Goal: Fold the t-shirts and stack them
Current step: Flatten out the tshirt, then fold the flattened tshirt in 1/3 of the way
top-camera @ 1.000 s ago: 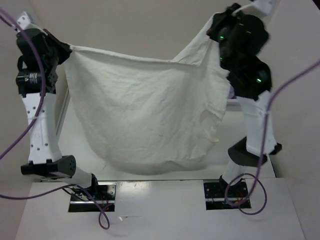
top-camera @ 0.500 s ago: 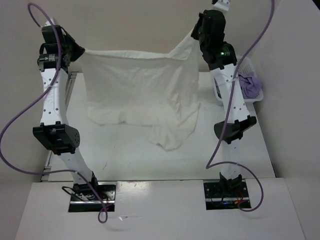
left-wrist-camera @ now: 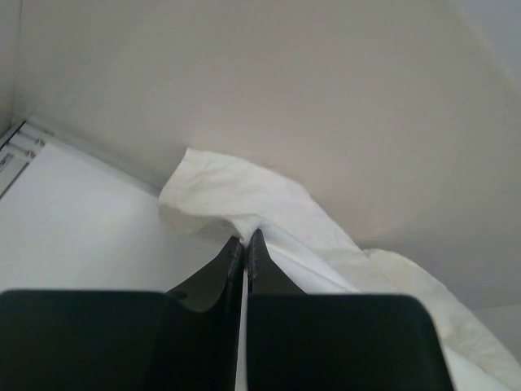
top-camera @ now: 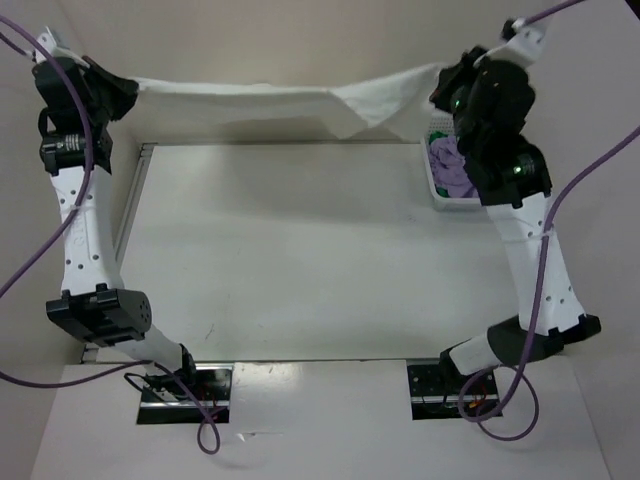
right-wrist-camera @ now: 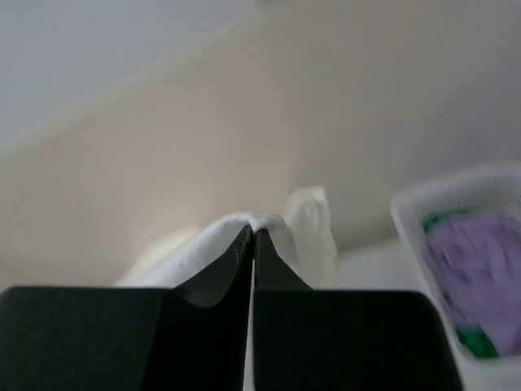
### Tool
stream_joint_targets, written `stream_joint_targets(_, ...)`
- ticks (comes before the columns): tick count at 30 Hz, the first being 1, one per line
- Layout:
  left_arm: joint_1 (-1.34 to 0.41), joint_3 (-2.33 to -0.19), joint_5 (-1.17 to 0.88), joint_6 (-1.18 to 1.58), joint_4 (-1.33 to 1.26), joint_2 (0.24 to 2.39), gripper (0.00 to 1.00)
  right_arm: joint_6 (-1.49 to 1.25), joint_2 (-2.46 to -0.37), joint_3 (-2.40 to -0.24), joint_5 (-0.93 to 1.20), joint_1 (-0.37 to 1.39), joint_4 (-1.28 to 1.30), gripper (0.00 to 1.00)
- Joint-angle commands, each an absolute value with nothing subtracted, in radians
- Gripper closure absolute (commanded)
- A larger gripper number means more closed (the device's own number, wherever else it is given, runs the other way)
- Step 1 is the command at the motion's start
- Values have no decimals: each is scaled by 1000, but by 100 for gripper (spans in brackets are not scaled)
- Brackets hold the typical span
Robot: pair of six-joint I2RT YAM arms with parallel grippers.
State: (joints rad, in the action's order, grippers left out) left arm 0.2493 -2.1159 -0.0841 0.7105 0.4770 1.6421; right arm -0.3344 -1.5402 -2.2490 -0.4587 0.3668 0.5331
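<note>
The white t-shirt [top-camera: 270, 100] is stretched in a flat band in the air past the table's far edge, between both grippers. My left gripper [top-camera: 128, 88] is shut on its left end; in the left wrist view the white t-shirt [left-wrist-camera: 244, 199] bunches at the shut gripper [left-wrist-camera: 246, 236]. My right gripper [top-camera: 442, 78] is shut on the right end, and the white t-shirt [right-wrist-camera: 305, 216] drapes over the tips of the right gripper [right-wrist-camera: 253, 234]. The lilac-purple t-shirt [top-camera: 452, 168] lies crumpled in the basket, with a bit of the green t-shirt [right-wrist-camera: 476, 342] beside it.
A white lattice basket [top-camera: 438, 195] stands at the table's far right edge, under the right arm's upper link. The white table [top-camera: 300, 260] has a metal rail [top-camera: 128, 205] along its left side. Purple cables loop off both arms.
Both arms have swung the white t-shirt up and away, from hanging down over the table to a taut band at its far edge. The grippers moved wider apart.
</note>
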Motion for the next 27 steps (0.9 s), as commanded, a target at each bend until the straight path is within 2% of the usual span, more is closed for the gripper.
stream_joint_targets(1,256,-1862,-58,689,400,1560,100,-402,-1433,-1877,-489,368,563,100)
stream_joint_targets(4,256,-1650,-26,666,354,1467,100,-483,-1287,-1553,-422,368,594,100)
stream_joint_targets(5,256,-1506,13,657,354,1422,100,-521,-1251,-1394,-396,358,594,100)
stream_joint_targets(8,256,-1300,86,643,364,1338,100,-586,-1122,-1161,-333,357,658,100)
stream_joint_targets(9,256,-1178,110,643,379,1318,100,-598,-1065,-1117,-290,357,675,100)
stream_joint_targets(11,256,-1080,132,667,437,1266,100,-645,-1031,-1042,-238,357,769,100)
stream_joint_targets(14,265,-983,141,667,526,1203,100,-693,-968,-1031,-126,367,886,100)
stream_joint_targets(21,265,-974,86,643,702,1117,100,-733,-853,-974,35,367,1074,100)
stream_joint_targets(27,265,-997,107,634,669,1150,100,-710,-1009,-1028,12,367,950,100)
